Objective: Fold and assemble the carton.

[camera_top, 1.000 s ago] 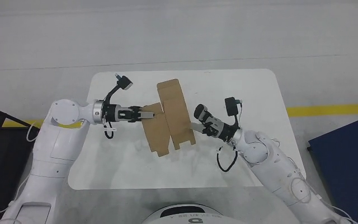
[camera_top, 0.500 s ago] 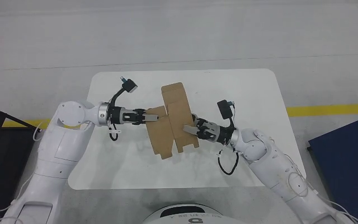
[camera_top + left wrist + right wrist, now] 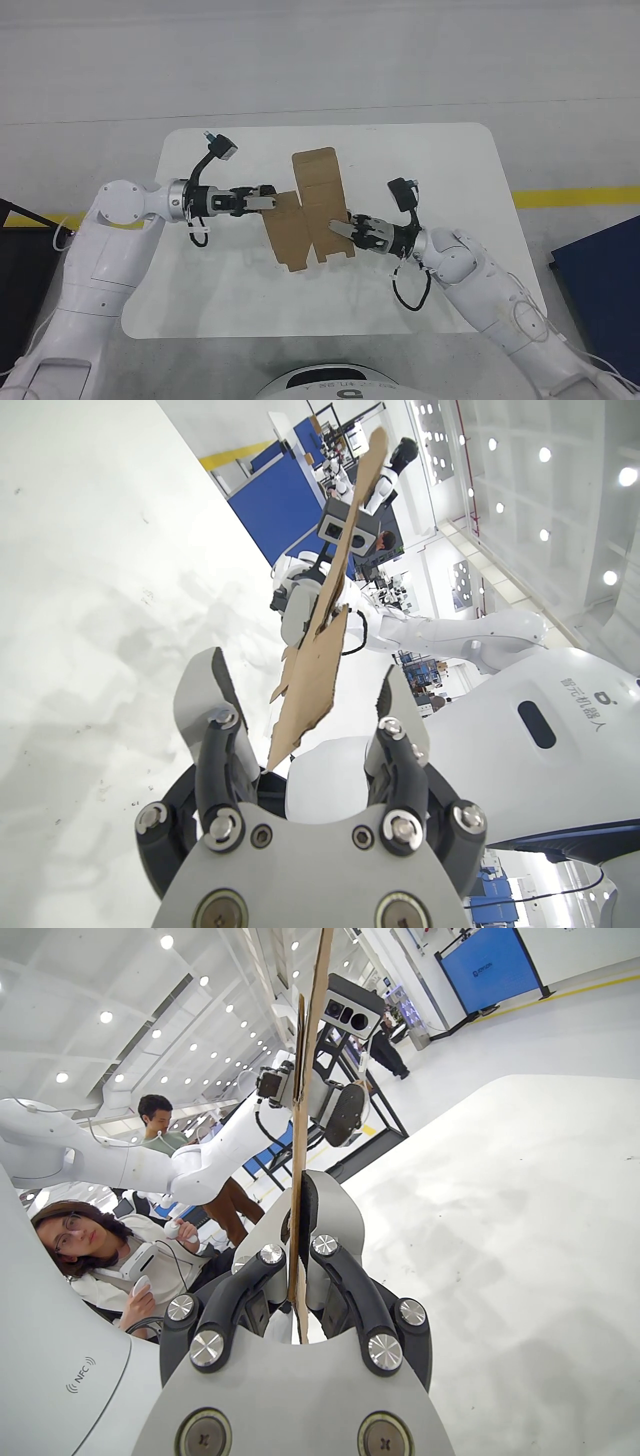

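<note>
The flattened brown carton (image 3: 312, 208) is held up above the middle of the white table (image 3: 440, 170). My right gripper (image 3: 336, 228) is shut on the carton's right edge. In the right wrist view the cardboard (image 3: 299, 1128) stands edge-on, clamped between the gripper (image 3: 299, 1213) and its two pads. My left gripper (image 3: 266, 200) is at the carton's left edge and stands open. The left wrist view shows a cardboard flap (image 3: 312, 680) hanging in the wide gap of that gripper (image 3: 305, 695), with neither finger (image 3: 212, 700) touching it.
Bare white tabletop (image 3: 75, 600) lies below and around the carton on every side. A yellow floor line (image 3: 575, 196) runs past the table's right edge, with a blue panel (image 3: 600, 262) on the floor beyond it.
My right gripper came in and shut on the carton's right edge. My left gripper let go, opened and drew back a little to the left. The carton shifted slightly right.
</note>
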Available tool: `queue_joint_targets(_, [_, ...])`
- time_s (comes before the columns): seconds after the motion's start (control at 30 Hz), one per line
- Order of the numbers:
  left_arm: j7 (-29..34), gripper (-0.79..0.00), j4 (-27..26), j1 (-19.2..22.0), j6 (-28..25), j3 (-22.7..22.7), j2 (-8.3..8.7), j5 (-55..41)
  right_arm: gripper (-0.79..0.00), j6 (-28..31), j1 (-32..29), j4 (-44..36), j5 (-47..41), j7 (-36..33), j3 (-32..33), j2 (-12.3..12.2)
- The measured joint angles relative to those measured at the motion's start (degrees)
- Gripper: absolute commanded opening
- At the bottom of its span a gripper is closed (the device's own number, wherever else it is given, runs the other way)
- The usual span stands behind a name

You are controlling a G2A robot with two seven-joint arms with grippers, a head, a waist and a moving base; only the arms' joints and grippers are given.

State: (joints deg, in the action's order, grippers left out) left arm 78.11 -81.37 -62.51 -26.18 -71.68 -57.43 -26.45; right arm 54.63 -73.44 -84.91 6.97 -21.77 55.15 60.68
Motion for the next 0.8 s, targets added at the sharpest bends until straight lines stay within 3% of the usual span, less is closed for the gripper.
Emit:
queue_joint_targets(0.17, [0.49, -0.785, 0.41, 0.48, 0.49, 1.10, -0.03, -1.39, -0.785, -0.46, 0.52, 0.64, -2.13, -1.80, -0.61, 0.06])
queue_joint_targets(0.53, [-0.59, -0.785, 0.52, 0.85, -0.59, 2.57, 0.31, 0.30, -0.785, -2.40, 1.89, 1.67, -4.13, -3.91, -1.70, 0.47])
queue_joint_targets(0.57, [-0.75, -0.785, 0.63, 0.88, -0.76, 2.57, 0.37, 0.43, -0.453, -2.58, 1.97, 1.65, -4.09, -4.07, -1.79, 0.51])
queue_joint_targets(0.6, [-0.88, -0.785, 0.70, 0.89, -0.88, 2.55, 0.41, 0.56, 0.000, -2.70, 2.02, 1.62, -4.04, -4.17, -1.85, 0.54])
queue_joint_targets(0.8, [-2.71, -0.785, 0.87, 0.83, -2.28, 2.05, 0.75, 3.93, 0.000, -4.98, 1.80, 1.68, -1.40, -0.92, -0.04, 0.62])
